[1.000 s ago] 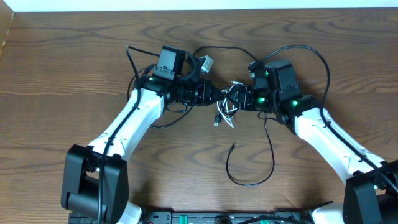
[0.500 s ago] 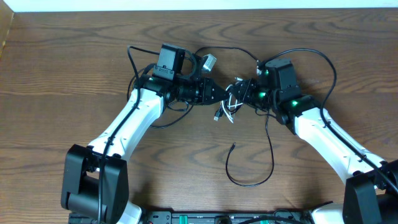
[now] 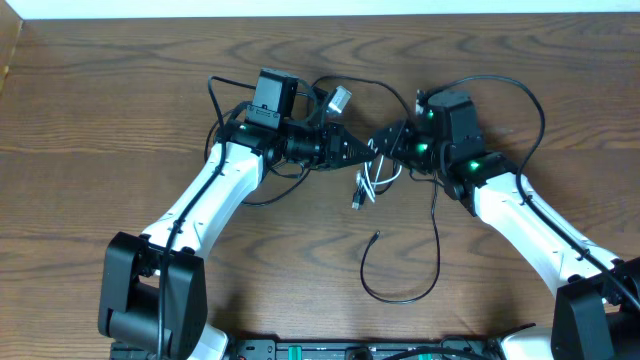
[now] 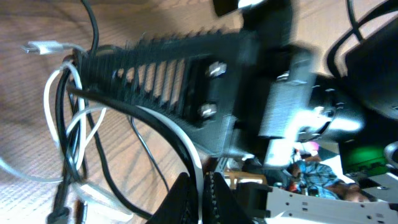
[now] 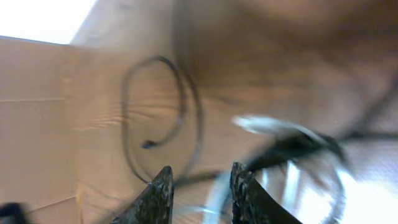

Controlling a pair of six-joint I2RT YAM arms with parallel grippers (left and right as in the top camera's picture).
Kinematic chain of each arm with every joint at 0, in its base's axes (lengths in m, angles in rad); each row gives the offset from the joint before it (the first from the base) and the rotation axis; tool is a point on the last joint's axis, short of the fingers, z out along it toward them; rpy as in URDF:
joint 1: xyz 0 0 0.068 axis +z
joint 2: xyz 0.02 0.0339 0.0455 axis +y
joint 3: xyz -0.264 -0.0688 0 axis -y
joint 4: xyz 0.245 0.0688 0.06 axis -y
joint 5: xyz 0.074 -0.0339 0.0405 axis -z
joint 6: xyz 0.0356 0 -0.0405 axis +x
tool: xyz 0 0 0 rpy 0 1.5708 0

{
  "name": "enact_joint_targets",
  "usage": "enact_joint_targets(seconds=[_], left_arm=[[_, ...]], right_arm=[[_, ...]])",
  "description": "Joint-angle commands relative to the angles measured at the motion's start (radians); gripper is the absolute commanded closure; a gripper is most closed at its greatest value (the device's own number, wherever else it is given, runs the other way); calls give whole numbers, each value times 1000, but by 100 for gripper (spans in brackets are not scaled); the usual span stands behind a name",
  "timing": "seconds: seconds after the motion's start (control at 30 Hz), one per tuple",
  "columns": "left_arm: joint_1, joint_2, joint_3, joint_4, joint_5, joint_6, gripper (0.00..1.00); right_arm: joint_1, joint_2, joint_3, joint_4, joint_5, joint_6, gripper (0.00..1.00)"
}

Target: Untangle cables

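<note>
In the overhead view my two grippers meet tip to tip at the table's middle. The left gripper [image 3: 366, 149] is shut on a strand of the white cable [image 3: 367, 184], whose loops hang below the jaws. The right gripper [image 3: 389, 142] faces it. The thin black cable [image 3: 437, 240] runs down from the tangle into a loop with a free plug end. In the left wrist view the jaws [image 4: 200, 186] pinch a white strand; white loops [image 4: 61, 112] and black strands [image 4: 93, 31] wrap the right gripper's ribbed finger [image 4: 161, 68]. In the blurred right wrist view the fingers [image 5: 200, 180] stand apart, with white cable [image 5: 273, 124] and the black loop [image 5: 186, 106] beyond.
A grey block juts from the left gripper, near a black cable arching toward the right arm. Thicker black arm cables curve beside both wrists. The brown wooden table [image 3: 120, 110] ends at a pale wall at the back.
Both grippers have moved closer together and slightly back. The white loops have risen and shifted, now hanging lower between the jaws. The black loop at the front has barely moved.
</note>
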Motion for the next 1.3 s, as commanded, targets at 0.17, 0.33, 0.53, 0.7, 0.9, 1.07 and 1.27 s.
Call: enact_joint_targets(seconds=[0.17, 0.33, 0.53, 0.7, 0.9, 1.07, 1.27], left_arm=[[19, -17, 19, 13, 47, -41, 93], [19, -23, 19, 13, 51, -42, 93], [19, -23, 19, 13, 51, -41, 93], [19, -23, 19, 13, 50, -41, 93], [19, -23, 19, 13, 50, -41, 93], [19, -23, 19, 13, 50, -40, 93], [19, -23, 18, 6, 49, -18, 93]], right_arm=[[8, -1, -3, -60, 74, -6, 64], [8, 2, -4, -35, 72, 101, 56], [21, 27, -21, -34, 79, 457, 47], [43, 56, -50, 111, 88, 564, 49], [48, 56, -67, 172, 138, 611, 82], [48, 56, -68, 138, 168, 608, 99], [23, 56, -68, 148, 169, 403, 99]])
